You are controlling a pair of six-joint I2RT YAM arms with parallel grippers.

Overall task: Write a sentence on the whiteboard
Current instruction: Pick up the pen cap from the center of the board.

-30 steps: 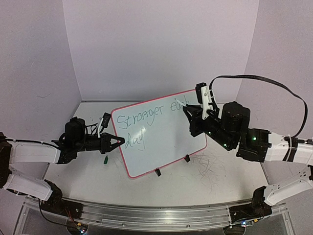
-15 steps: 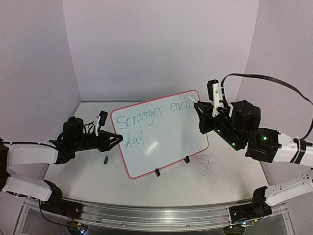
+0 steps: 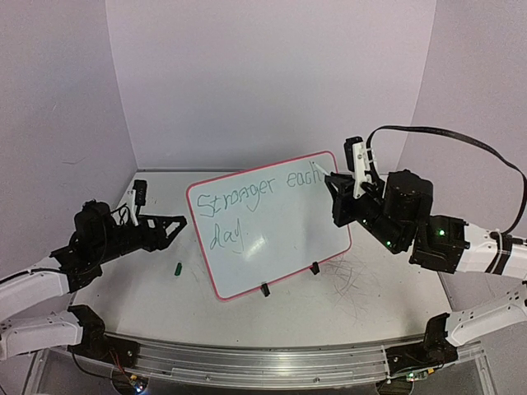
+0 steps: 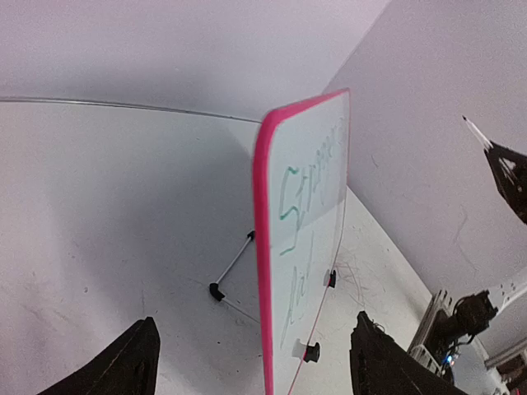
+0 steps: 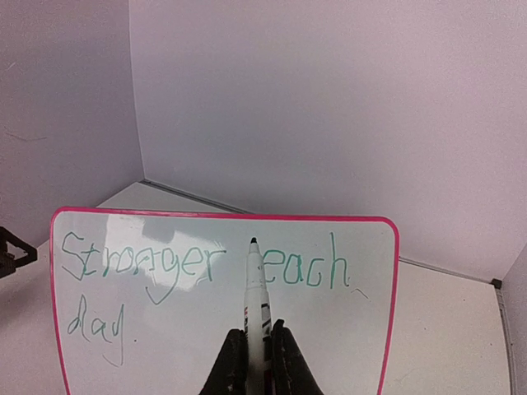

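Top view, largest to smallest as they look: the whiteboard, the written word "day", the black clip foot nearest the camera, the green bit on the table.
1. whiteboard
2. word "day"
3. clip foot and green bit: too alike to rank.

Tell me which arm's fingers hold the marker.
The right arm's fingers, shut on the marker in front of the whiteboard; the left arm's fingers stand open and empty, apart from its edge.
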